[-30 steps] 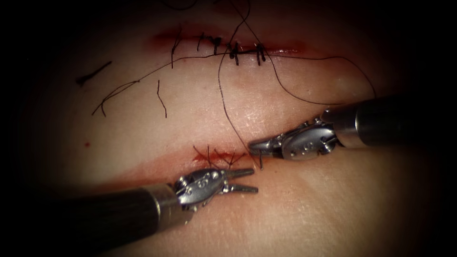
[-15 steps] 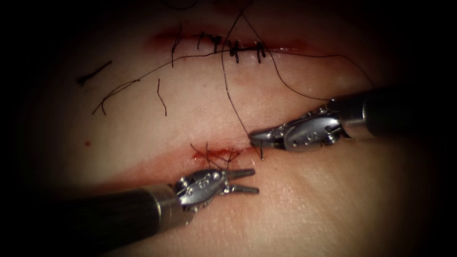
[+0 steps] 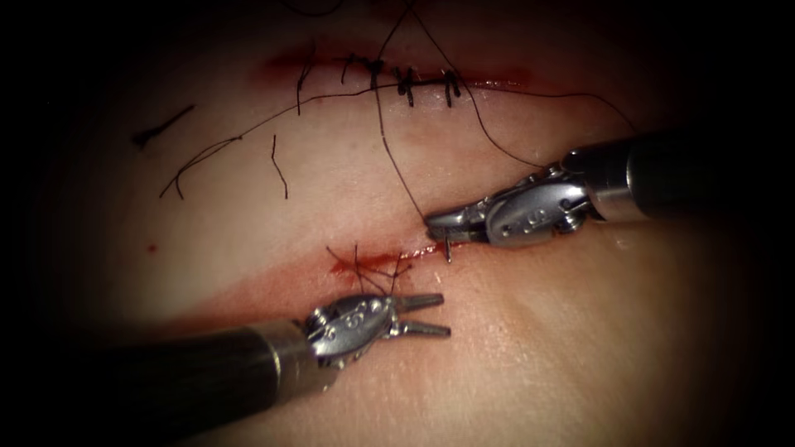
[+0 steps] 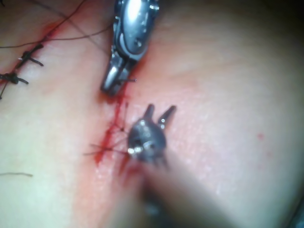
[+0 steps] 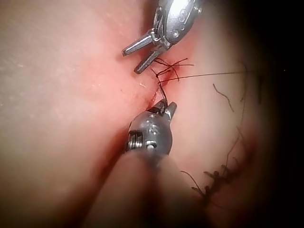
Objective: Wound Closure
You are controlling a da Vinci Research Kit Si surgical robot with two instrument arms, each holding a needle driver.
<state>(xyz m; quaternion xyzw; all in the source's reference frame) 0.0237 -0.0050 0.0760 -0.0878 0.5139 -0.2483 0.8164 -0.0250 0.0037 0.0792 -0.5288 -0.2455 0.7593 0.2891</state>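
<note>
Pale tissue [image 3: 513, 348] fills my frame; the lower cut [image 3: 364, 269] runs centre-left, with stitches already in it. My right gripper [image 3: 447, 230], centre frame, is clamped on the needle [image 3: 448, 250] near one end, the tip hanging just over the cut's right end, out of the tissue. Left gripper [image 3: 426, 314] below is parted and holds nothing. Thread [image 3: 397, 170] runs slack to upper-centre. Risk: a snag could twist the needle in the jaws.

Counted in the endoscope view: two silver steel needle drivers, one at lower left [image 3: 421, 314] and one at right [image 3: 439, 225], two red cuts in the pale tissue, upper [image 3: 397, 76] and central [image 3: 368, 266], and one thin steel needle [image 3: 448, 249].
</note>
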